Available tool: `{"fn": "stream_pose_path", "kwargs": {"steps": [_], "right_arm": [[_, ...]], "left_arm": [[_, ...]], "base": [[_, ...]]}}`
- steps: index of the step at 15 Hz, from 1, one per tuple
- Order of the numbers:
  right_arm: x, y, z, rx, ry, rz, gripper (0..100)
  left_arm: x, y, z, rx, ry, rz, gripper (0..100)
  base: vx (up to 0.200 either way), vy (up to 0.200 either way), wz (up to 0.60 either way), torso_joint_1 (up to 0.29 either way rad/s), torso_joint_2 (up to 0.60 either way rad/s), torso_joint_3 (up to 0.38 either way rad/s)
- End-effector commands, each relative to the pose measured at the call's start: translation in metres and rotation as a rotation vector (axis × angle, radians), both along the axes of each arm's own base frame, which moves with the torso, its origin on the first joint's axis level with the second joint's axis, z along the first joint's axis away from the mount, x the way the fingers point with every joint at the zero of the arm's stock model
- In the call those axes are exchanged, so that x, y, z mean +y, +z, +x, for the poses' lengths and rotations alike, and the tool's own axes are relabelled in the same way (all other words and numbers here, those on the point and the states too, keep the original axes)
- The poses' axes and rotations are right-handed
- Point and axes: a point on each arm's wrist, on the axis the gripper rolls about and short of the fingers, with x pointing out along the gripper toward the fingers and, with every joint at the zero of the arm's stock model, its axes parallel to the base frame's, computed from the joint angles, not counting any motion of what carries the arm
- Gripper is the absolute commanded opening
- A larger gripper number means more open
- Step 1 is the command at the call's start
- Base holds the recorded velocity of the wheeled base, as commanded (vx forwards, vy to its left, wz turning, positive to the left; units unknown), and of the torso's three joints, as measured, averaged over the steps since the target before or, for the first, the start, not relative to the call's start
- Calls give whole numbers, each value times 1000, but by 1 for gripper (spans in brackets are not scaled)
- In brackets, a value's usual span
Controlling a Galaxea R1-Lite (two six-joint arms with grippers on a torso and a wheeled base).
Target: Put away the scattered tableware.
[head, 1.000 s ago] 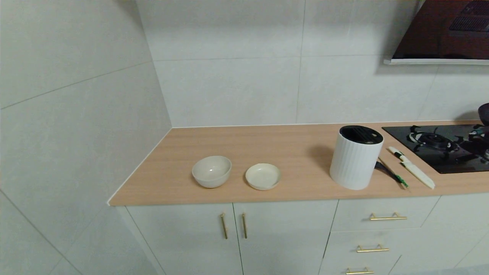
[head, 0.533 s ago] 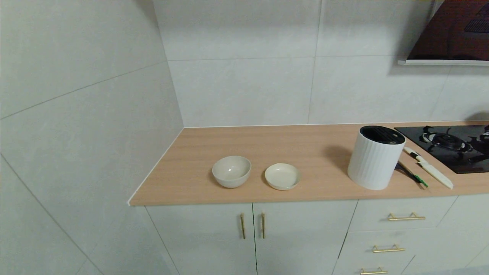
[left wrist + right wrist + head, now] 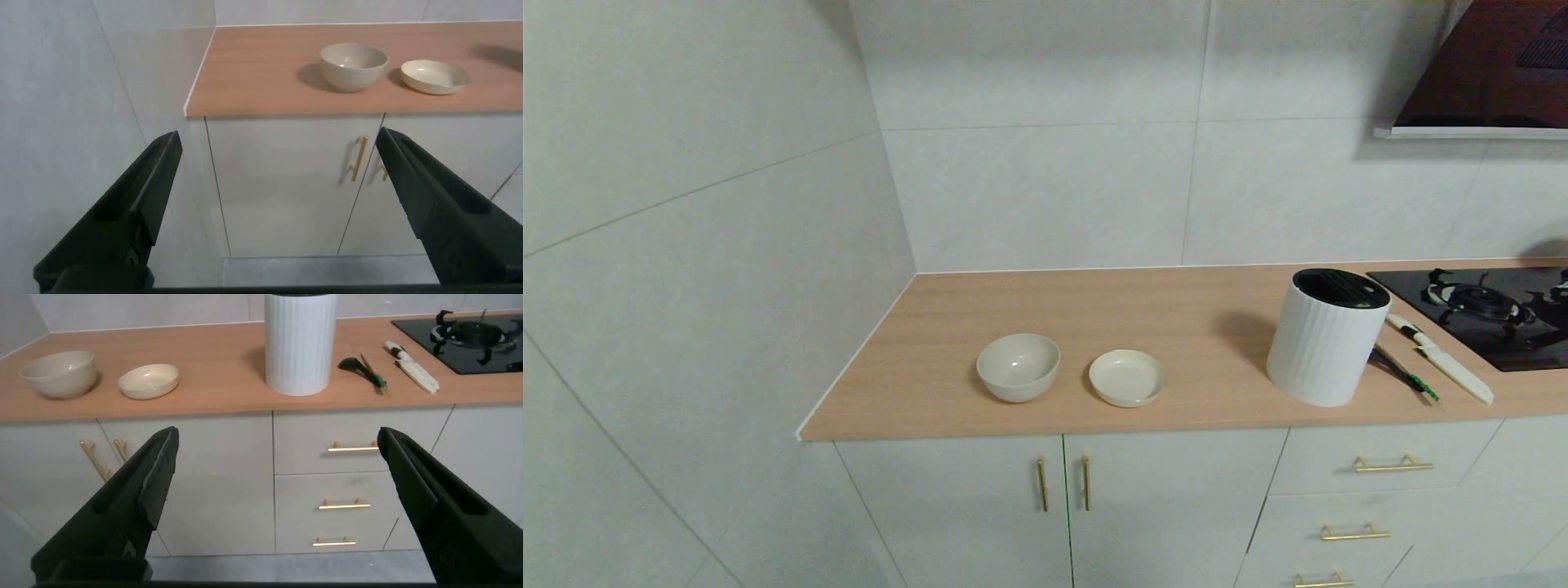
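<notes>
A deep cream bowl point(image 3: 1018, 367) and a shallow cream dish point(image 3: 1127, 377) sit side by side near the front of the wooden counter point(image 3: 1176, 310). To their right stands a white ribbed holder point(image 3: 1327, 336) with a black slotted top. Beyond it lie a white-bladed knife point(image 3: 1441, 369) and a black spoon with green-tipped chopsticks point(image 3: 1401, 371). My left gripper point(image 3: 278, 220) is open, low in front of the cabinets, well short of the bowl point(image 3: 353, 65) and dish point(image 3: 435, 76). My right gripper point(image 3: 278, 510) is open too, in front of the drawers, facing the holder point(image 3: 301, 343) and knife point(image 3: 413, 367).
A black gas hob point(image 3: 1486, 314) fills the counter's right end under a dark range hood point(image 3: 1486, 82). Tiled walls close the back and the left side. Below the counter are cabinet doors point(image 3: 1062, 490) and drawers point(image 3: 1388, 465) with gold handles.
The whole head picture has shifted rightward since a second ago, so the camera turned left. The tableware keeps its places on the counter.
</notes>
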Motion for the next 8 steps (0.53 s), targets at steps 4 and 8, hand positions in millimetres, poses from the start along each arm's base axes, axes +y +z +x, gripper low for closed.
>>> {"fn": "stream_pose_path", "kwargs": {"steps": [4, 8], "right_arm": [[0, 0, 0, 0, 0, 0, 100], [0, 0, 0, 0, 0, 0, 100]], "left_arm": [[0, 0, 0, 2, 1, 0, 100], [0, 0, 0, 2, 1, 0, 100]], "base": [[0, 0, 0, 0, 0, 0], [0, 0, 0, -85, 180, 99]]}}
